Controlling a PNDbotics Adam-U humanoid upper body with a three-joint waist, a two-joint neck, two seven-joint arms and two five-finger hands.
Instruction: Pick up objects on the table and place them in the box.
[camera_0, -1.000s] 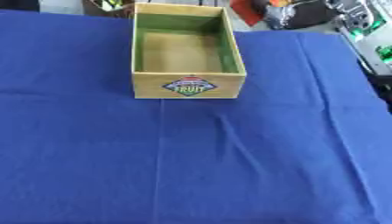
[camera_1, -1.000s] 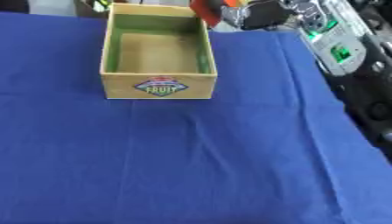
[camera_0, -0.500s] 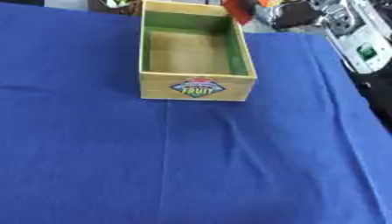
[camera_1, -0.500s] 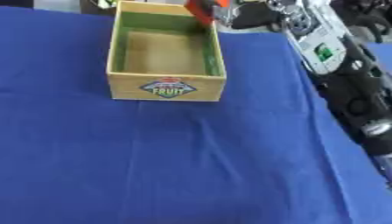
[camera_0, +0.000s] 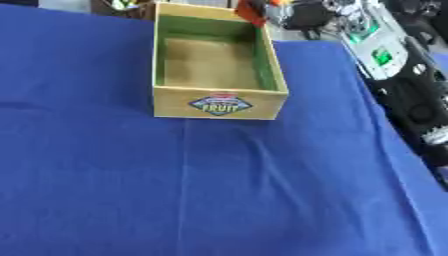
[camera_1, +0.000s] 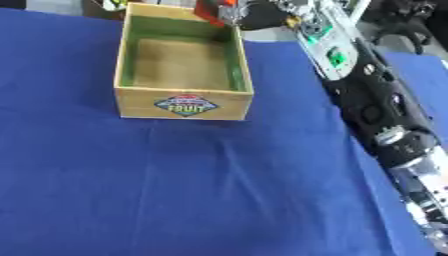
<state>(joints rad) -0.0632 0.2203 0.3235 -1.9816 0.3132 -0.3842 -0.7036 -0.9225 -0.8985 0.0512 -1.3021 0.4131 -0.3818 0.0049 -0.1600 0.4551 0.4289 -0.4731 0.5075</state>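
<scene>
A blue-clothed table (camera_1: 175, 190) carries the wooden fruit box (camera_1: 184, 102) near its far edge. The right hand (camera_1: 254, 12) holds a red object (camera_1: 210, 10) over the box's far right corner; released there, it could clip the rim and fall outside.

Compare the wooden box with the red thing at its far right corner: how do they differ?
The yellow wooden box with green inner walls rests on the blue tablecloth; the small red object sits raised at the box's far right corner, by the right hand. The box is far bigger. The box carries a FRUIT label; the red object shows none. The box looks empty.
</scene>
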